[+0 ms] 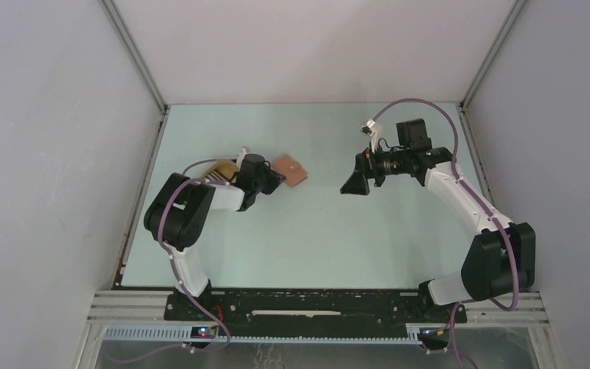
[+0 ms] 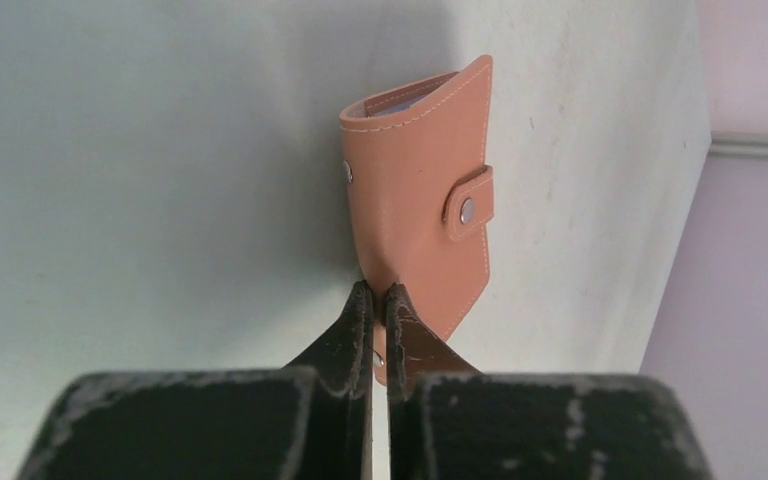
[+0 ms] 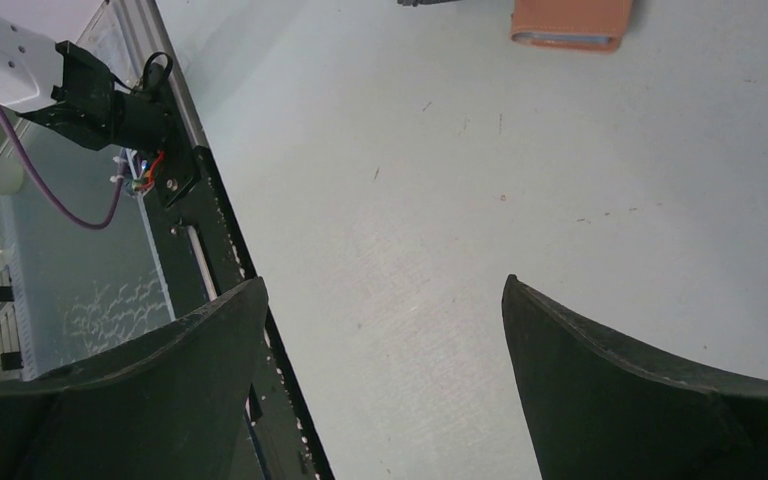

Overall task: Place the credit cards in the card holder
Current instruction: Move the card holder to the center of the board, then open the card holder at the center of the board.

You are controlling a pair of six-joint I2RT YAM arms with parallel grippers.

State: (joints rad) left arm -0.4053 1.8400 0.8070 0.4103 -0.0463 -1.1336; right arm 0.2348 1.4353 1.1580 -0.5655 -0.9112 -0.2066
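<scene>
- Left gripper (image 2: 378, 295): jaws pressed together, pinching the near edge of the holder (image 2: 420, 200).
- Holder: on the table (image 1: 307, 231), left of centre, just past the left gripper's tips. Salmon-tan and partly folded, with the snap tab (image 2: 470, 205) on the outside and pale lining showing at the far end.
- Right gripper (image 3: 385, 290): jaws wide apart, hovering above the table right of centre, well apart from the holder.
- Yellowish tray (image 1: 217, 167): beside the left arm, mostly hidden by it.
</scene>
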